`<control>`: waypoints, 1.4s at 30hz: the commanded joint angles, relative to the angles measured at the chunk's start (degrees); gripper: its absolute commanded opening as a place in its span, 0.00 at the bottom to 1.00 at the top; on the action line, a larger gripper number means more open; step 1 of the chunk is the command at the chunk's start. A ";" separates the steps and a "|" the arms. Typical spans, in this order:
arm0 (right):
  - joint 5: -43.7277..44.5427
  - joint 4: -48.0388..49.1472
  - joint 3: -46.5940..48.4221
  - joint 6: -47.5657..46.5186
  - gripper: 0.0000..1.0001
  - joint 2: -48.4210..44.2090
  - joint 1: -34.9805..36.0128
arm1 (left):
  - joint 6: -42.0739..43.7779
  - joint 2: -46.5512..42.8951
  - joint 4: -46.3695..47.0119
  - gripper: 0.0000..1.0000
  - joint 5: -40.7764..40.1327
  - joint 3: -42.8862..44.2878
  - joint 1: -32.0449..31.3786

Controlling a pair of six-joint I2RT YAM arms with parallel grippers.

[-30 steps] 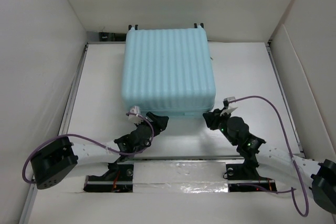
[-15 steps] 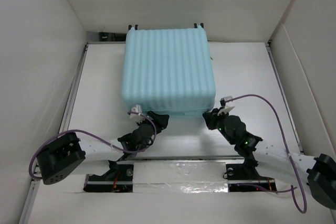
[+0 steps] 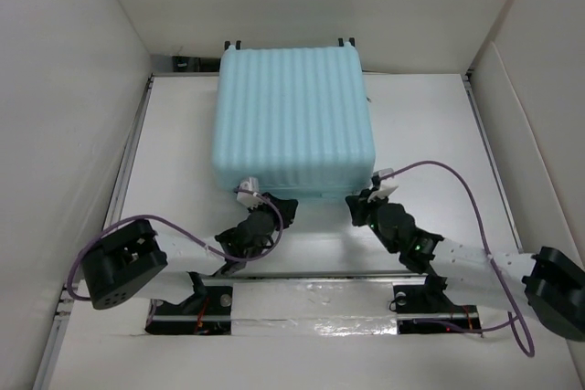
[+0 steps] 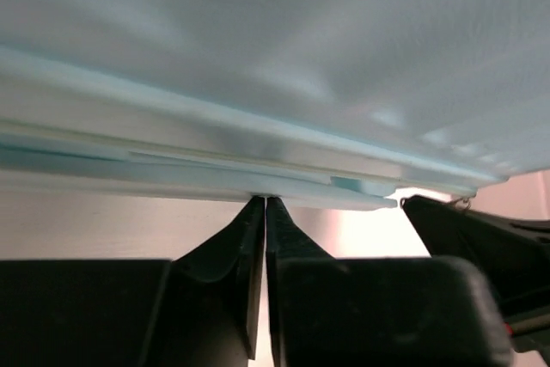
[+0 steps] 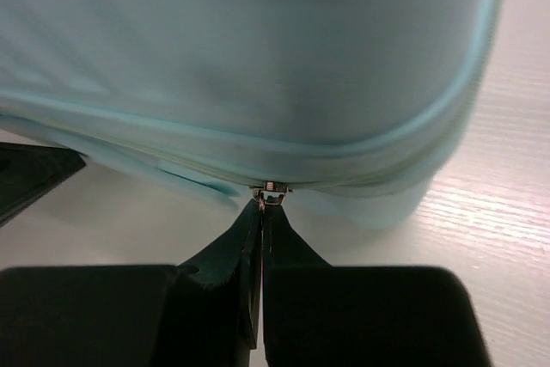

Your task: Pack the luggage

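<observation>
Here's your luggage (image 3: 294, 121), the pale aqua hard-shell suitcase, lying flat and closed on the counter (image 3: 430, 125). It sits middle to far side, wheels toward the back wall and its near edge facing the arm bases.

Trouble first. Your right pincer (image 5: 261, 208) is pressed shut, with what looks like the small metal zipper pull (image 5: 270, 192) caught at the very tips. That's a thin bite, so if you tug off the line of the zipper track, I'd expect the tab to pop free. It sits close to the rounded corner of the shell, where a slider tends to bind. Haul hard there and the whole case could skid across the counter instead of the zipper running.

Now the left pincer (image 4: 265, 204). Its fingers are squeezed together with barely a slit between them, and the tips are right up against the lower lip of the seam. I can't tell whether anything is held there. If it isn't bracing the shell, nothing stops that skid.

Watch the spacing too. The right arm's dark body shows at the edge of the left wrist view, so the two are near each other along that near edge. A sideways sweep could knock them together.

Pose: both arms run low and forward from their bases, wrists nearly level, fingers pointing at the seam. Each arm bends out wide to its own side, with its purple cable (image 3: 457, 175) looping loose.
</observation>
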 commanded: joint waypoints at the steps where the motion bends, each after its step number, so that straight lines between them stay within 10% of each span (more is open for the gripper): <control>1: 2.79 6.46 4.91 -0.77 0.00 4.99 6.97 | 5.69 2.70 7.88 0.00 -1.27 5.06 1.61; 15: 8.25 5.59 15.99 -2.27 0.00 18.19 14.47 | 10.97 4.31 9.57 0.00 9.11 9.03 2.13; 20: 2.72 6.81 9.23 -0.07 0.00 9.60 8.14 | 13.18 -17.96 -10.18 0.55 3.76 3.58 2.13; 23: 2.19 5.06 7.64 -0.15 0.00 6.51 7.61 | 13.44 -34.39 -23.54 0.63 -3.70 4.26 3.18; 27: 1.22 3.91 6.94 -0.33 0.00 5.27 6.47 | 13.35 -45.80 -33.06 0.66 -12.23 9.45 13.60; 32: -1.24 3.56 7.20 -1.03 0.00 5.27 6.46 | 11.94 -37.85 -38.78 0.70 -11.65 20.77 30.84; 42: -2.21 4.00 6.41 -2.61 0.00 3.07 5.94 | 5.78 -8.14 -37.99 0.67 31.29 30.54 68.22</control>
